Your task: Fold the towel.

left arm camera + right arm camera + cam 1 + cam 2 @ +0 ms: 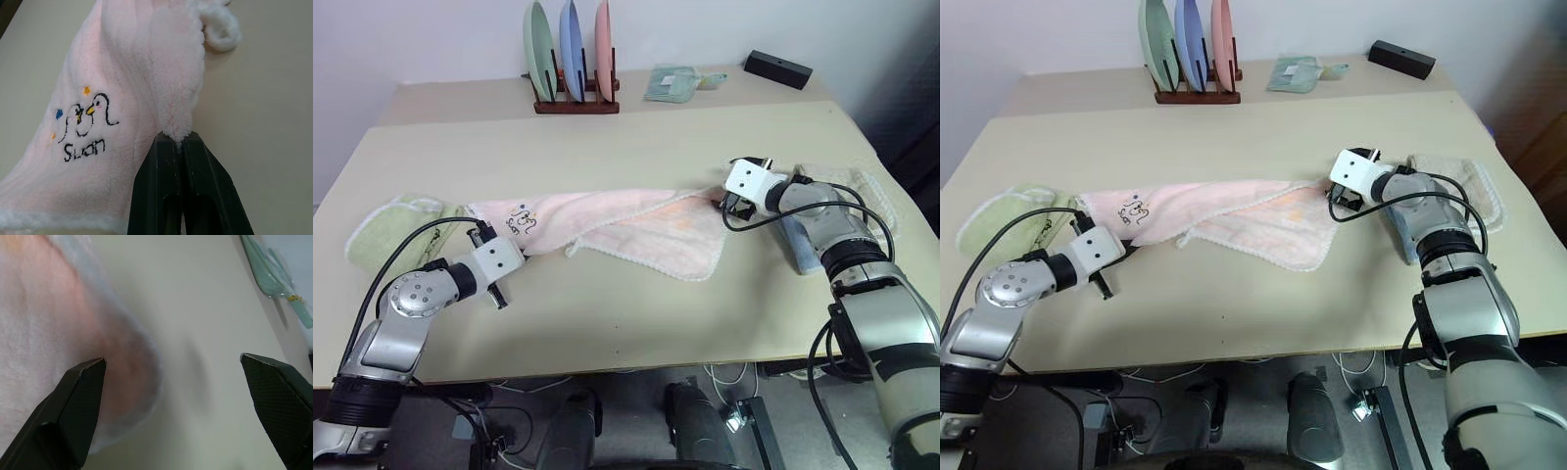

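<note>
Towel point(607, 230) lies stretched across the tabletop point(636, 147), one end clenched in my left pincer point(182, 142), so I'd slide my spread, empty right pincer point(171, 367) squarely over the far corner before pinching it.

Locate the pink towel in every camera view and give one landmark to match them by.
Left eye view: towel stretched across the table's middle, between both arms.
Right eye view: towel likewise mid-table.
Left wrist view: towel ahead, a fold pinched in the shut jaws.
Right wrist view: towel's edge beside one open finger.
Landmark: embroidered swan mark.
</note>
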Robot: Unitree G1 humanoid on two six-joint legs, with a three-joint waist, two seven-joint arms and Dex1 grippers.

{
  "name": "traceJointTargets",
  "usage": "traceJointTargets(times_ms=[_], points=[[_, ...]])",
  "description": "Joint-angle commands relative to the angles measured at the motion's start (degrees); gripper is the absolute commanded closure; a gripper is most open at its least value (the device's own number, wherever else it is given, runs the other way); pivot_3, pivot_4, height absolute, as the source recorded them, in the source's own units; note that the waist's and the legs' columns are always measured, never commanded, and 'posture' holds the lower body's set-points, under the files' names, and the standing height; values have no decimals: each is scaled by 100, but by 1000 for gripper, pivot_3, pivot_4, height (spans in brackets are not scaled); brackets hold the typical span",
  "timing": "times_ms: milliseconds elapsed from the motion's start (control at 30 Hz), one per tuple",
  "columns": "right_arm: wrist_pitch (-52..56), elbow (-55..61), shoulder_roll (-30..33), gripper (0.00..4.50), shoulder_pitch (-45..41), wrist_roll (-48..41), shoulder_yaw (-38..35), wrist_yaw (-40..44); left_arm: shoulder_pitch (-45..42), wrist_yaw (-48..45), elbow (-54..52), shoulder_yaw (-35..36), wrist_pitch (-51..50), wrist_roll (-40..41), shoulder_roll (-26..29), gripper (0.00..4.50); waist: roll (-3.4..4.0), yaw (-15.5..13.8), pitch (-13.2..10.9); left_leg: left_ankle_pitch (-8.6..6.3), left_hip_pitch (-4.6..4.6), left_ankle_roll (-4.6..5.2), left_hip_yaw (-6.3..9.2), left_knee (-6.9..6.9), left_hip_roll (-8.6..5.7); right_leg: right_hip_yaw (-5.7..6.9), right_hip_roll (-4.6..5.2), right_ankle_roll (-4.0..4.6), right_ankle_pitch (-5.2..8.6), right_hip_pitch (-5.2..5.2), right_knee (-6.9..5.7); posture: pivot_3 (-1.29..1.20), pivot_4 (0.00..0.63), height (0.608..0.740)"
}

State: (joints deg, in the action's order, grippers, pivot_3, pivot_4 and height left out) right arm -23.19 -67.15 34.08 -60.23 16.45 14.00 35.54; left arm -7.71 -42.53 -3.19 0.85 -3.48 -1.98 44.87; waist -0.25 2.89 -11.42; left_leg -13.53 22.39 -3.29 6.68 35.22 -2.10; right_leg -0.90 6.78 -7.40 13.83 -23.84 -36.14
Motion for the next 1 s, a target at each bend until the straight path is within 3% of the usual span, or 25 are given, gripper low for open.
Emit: traceJointTargets(times_ms=[33,100,200,433,700,867,1000], points=[[119,-159,-97,0,-242,-262,-278,242,35,-36,-150,158,20,59,100,4475,0,9,0,0,-1,0,0,0,0,0,0,0,0,0,-2,0,150,740],[197,-225,-127,0,-273,-324,-354,311,47,-48,-151,162,21,65,96,4475,0,15,0,0,0,-1,0,1,0,-1,0,1,0,0,-3,0,150,740],[438,-387,-216,835,-377,-420,-458,487,46,-77,-133,138,17,77,77,4500,0,31,0,0,0,-1,-1,1,0,-3,0,0,-1,-1,-3,0,150,740],[432,-396,-255,4323,-416,-428,-536,557,133,-95,-157,165,19,67,92,4500,0,86,0,0,0,-1,-1,0,0,-3,0,0,-1,-1,-3,0,150,740],[37,122,19,4423,-295,-524,-682,596,-289,121,9,382,-401,278,-79,4500,2,98,-1,0,0,-1,-1,1,0,-3,0,0,-1,-4,-6,0,150,740],[-66,236,303,4423,-831,-321,-702,-4,-1989,825,1216,531,-389,315,-478,4500,1,37,-2,4,4,-8,0,11,-3,-2,0,-7,-6,-2,-9,0,150,740],[-194,212,523,4423,-1584,-220,-738,-503,-3946,1530,2818,710,295,327,-751,4500,-2,36,-3,11,13,-18,0,12,-5,-2,1,-11,-12,-13,-8,0,150,740]])
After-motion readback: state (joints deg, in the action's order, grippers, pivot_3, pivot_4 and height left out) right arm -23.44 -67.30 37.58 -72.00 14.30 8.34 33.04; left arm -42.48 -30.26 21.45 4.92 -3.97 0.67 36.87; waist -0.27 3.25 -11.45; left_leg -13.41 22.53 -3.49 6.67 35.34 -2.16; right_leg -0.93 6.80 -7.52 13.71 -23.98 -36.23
